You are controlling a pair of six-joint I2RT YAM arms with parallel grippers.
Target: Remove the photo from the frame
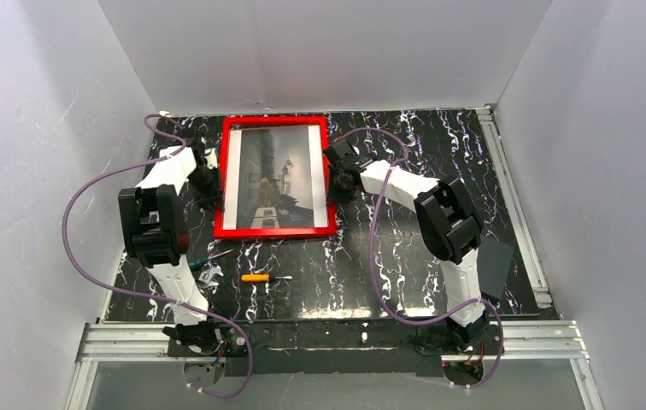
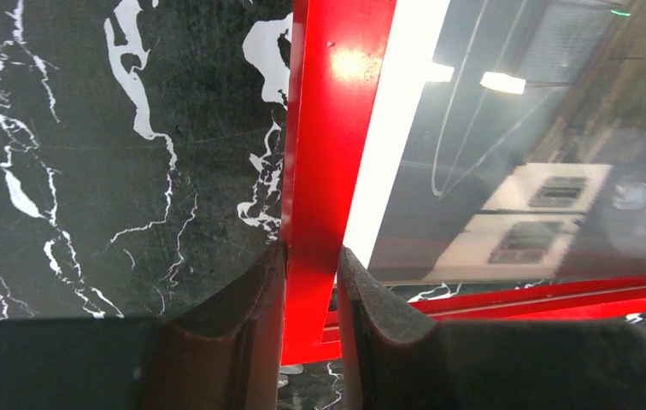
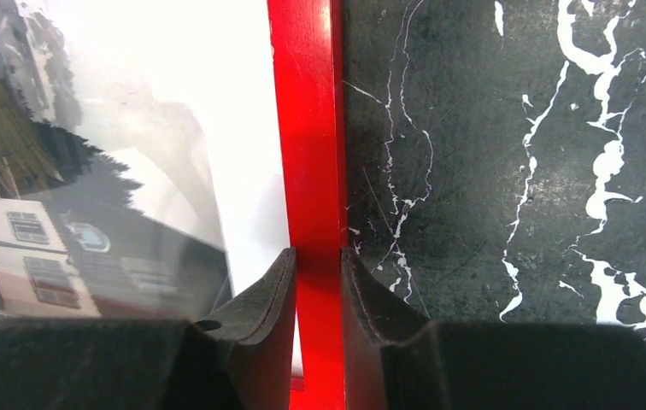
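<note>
the left gripper (image 2: 311, 282) is nearly closed, its two fingers pinching the left side rail of the frame (image 2: 330, 128), one on the outer edge and one on the inner lip, with no gap showing. the right gripper (image 3: 318, 272) grips the opposite rail the same way. each rail runs straight ahead from between the fingers. the frame lies flat and face up on the table (image 2: 89, 171), spanning from one gripper to the other.

the photo (image 2: 516, 171) sits inside the frame, just inward of each gripper. its white strip lies right beside each rail.

the frame looks stiff and light, but the thin glossy rail could slip in so narrow a pinch. holding both long rails toward their near ends seems a fair grip for lifting or turning it over. the sharp reflections suggest a clear pane over the photo, so it is probably fragile. the photo itself is likely thin and bendy, best taken by an edge once the back is open.

a screwdriver (image 1: 260, 278) lies on the near side of the grippers, well apart from the frame.
</note>
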